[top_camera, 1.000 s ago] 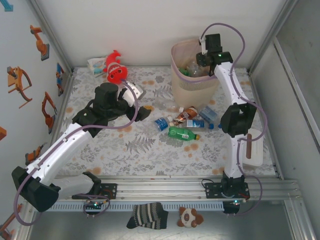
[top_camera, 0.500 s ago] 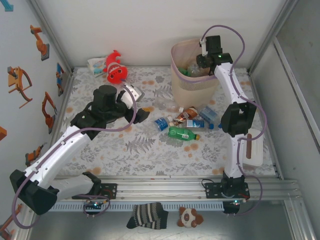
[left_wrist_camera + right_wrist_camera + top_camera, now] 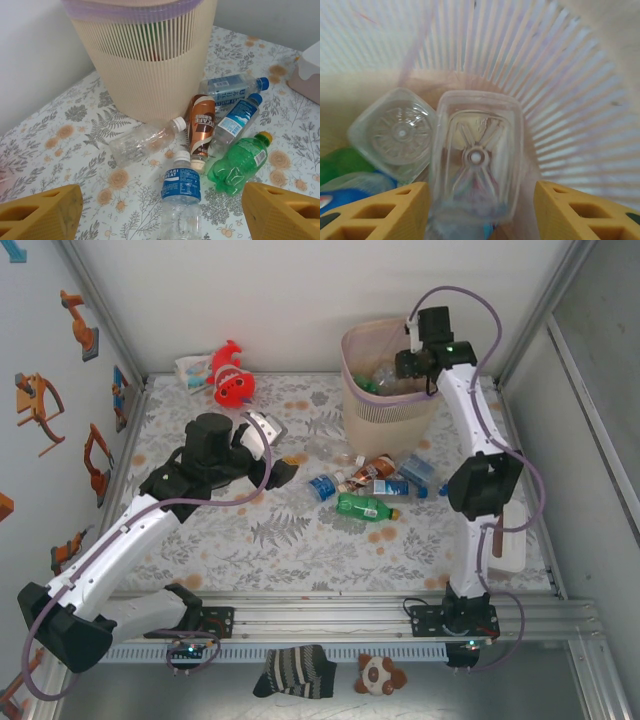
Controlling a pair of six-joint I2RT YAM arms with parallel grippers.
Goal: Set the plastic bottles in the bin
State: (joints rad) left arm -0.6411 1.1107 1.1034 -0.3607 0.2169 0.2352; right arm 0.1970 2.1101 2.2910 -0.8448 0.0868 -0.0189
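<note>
Six plastic bottles point(image 3: 201, 125) outstanding: lying flat in a loose cluster on the worktop point(image 3: 55, 145), at the foot of the bin point(image 3: 145, 65).
Nearest candidate: blue-label bottle point(image 3: 181, 192), dead ahead of the left jaws and centred between them.
Its long axis: runs straight away from the wrist, white cap toward the bin, so square across the closing line. Judged a fair straddle.
Left jaws: wide apart, holding nothing.
Nearer arm: left arm point(image 3: 150, 510); the right arm point(image 3: 470, 420) reaches over the bin.
Right jaws: parted inside the bin, with a clear bottle point(image 3: 476, 160) between them, base toward the wrist and neck pointing away. A gap shows at one finger, so it is judged loose, not gripped.
</note>
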